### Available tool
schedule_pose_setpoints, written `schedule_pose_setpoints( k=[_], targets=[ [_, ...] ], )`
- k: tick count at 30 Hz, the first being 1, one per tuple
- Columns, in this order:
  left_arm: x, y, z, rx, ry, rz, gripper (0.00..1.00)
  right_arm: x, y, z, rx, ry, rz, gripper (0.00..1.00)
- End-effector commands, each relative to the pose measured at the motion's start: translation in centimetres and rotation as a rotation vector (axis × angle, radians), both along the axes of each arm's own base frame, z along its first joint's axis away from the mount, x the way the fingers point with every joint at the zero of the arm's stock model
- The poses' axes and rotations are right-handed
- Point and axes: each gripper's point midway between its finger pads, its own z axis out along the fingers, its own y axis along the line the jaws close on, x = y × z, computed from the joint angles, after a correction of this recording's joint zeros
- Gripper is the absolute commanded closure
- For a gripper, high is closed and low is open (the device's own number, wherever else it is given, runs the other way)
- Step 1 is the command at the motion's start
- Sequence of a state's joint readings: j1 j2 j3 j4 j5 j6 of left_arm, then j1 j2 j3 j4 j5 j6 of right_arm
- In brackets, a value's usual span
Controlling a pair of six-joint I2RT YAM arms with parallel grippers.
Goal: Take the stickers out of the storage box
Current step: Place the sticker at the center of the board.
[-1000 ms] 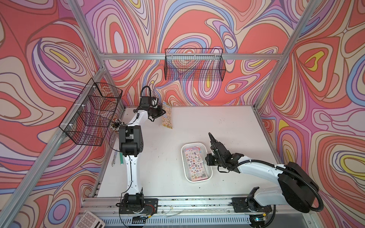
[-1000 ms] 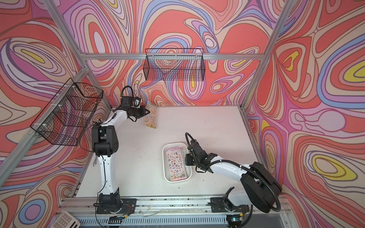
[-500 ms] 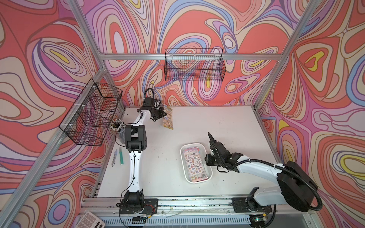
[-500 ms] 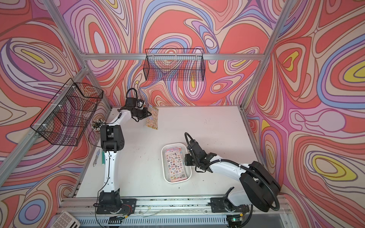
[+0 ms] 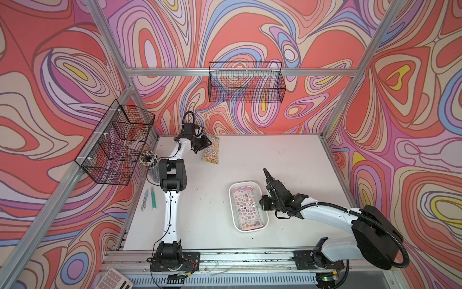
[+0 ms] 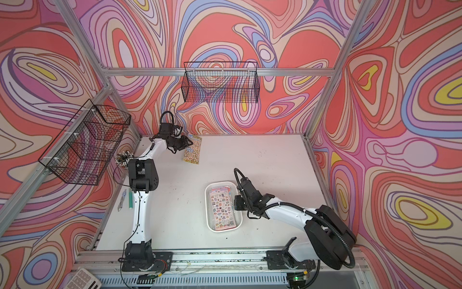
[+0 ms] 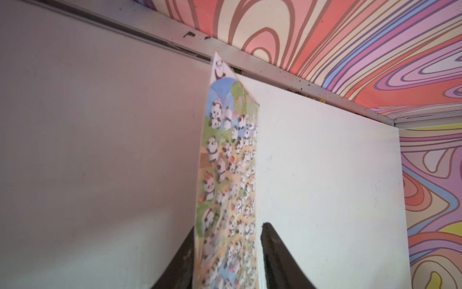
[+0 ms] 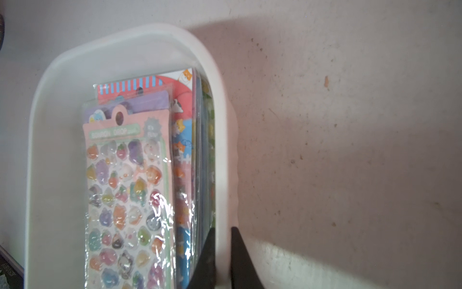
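Observation:
The storage box (image 5: 233,217) (image 6: 209,215) is a white tray on the near middle of the table. A stack of stickers (image 5: 246,209) (image 6: 222,209) (image 8: 127,187) lies in it, with a pink sheet on top. My right gripper (image 5: 263,203) (image 6: 236,202) (image 8: 222,229) is shut on the box's right wall (image 8: 225,175), one finger inside and one outside. At the back left, my left gripper (image 5: 208,143) (image 6: 190,143) (image 7: 227,225) is open. A blurred panda sticker sheet (image 5: 212,150) (image 6: 192,151) (image 7: 230,162) stands loose between its fingers, reaching toward the back wall.
Black wire baskets hang on the left wall (image 5: 117,145) and the back wall (image 5: 246,83). A cup of pens (image 5: 150,162) stands by the left edge, with a green marker (image 5: 153,197) and a small tool beside it. A calculator (image 5: 113,279) lies below the front rail.
My left gripper's jaws have parted, letting go of the panda sheet, and the left arm's elbow has shifted. The right gripper has kept its grip on the box wall.

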State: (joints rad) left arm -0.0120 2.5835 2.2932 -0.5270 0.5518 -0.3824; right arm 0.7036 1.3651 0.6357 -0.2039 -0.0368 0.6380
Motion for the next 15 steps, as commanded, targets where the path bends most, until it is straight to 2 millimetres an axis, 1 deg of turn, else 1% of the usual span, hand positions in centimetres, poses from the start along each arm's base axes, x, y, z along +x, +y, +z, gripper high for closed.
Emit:
schedule_pose_setpoints(
  k=[1,3,6,10,12,15],
  targets=[
    [-0.4,1.1,-1.5,0.035,0.056,0.040,0.45,-0.4,-0.3,0.3,0.002,0.008,-0.016,0.89],
    [-0.5,1.8,-1.3,0.072,0.060,0.062,0.42,-0.5,-0.4,0.3,0.003,0.007,-0.015,0.89],
    [-0.7,2.6,-1.0,0.119,0.052,0.083,0.33,-0.5,-0.3,0.6,0.009,0.001,-0.014,0.88],
    [-0.8,3.3,-0.1,0.167,0.031,0.093,0.27,-0.5,-0.3,0.8,0.013,-0.005,-0.016,0.88],
    [-0.6,3.7,0.7,0.189,0.013,0.103,0.27,-0.5,-0.3,0.6,0.012,-0.002,-0.016,0.88],
    [-0.1,4.0,3.2,0.212,-0.040,0.127,0.26,-0.5,-0.4,0.6,0.004,0.004,-0.017,0.88]
  ],
)
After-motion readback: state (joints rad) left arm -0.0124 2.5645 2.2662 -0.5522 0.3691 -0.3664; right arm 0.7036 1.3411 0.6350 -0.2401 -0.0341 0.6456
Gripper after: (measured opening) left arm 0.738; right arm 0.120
